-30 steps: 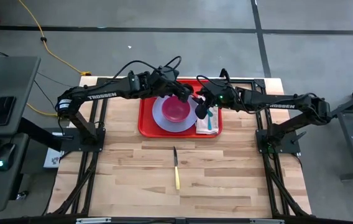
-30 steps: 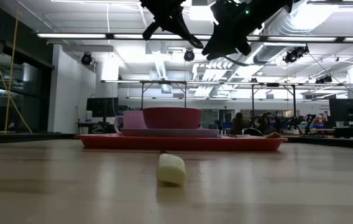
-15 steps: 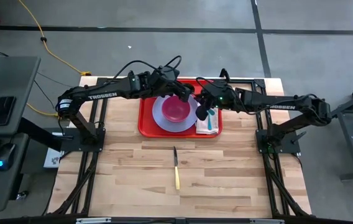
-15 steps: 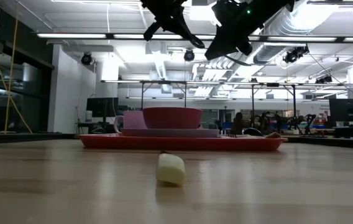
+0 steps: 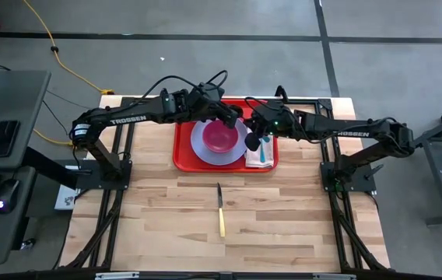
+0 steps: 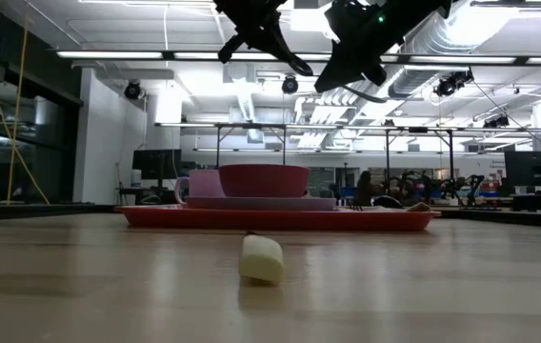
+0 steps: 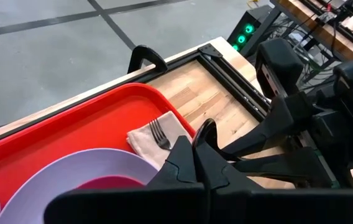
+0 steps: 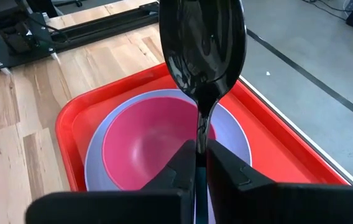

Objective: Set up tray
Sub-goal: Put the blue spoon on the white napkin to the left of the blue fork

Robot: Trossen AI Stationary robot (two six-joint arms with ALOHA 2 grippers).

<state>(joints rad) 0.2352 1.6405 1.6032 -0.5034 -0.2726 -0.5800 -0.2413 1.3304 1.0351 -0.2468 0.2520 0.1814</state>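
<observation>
The red tray (image 5: 182, 159) lies at the table's far middle. On it rests a lavender plate (image 5: 199, 144) carrying a pink bowl (image 5: 221, 137). A napkin with a fork (image 7: 158, 133) lies at the tray's right end. My right gripper (image 8: 198, 152) hangs high above the tray's right part (image 5: 254, 134), shut on a dark shiny spoon (image 8: 202, 43). My left gripper (image 5: 235, 120) hovers shut on the spoon's bowl end over the pink bowl's far side, also seen in the left wrist view (image 7: 200, 130). In the low view both grippers stay well above the bowl (image 6: 263, 179). My right gripper pinches the spoon's thin handle (image 8: 199, 134) between its two fingers, just behind the spoon's bowl. The spoon sticks out ahead of the fingers, in line with them, with its bowl forward. It is lifted clear, above the pink bowl and plate.
A knife with a yellow handle (image 5: 220, 210) lies on the bare wood near the table's middle, and its handle end (image 6: 262, 258) faces the low camera. A lavender mug (image 6: 199, 183) stands on the tray's left part. Black frame rails run along both table sides.
My right gripper has shut, its fingers closing around the spoon's handle, while staying high over the tray's right part.
</observation>
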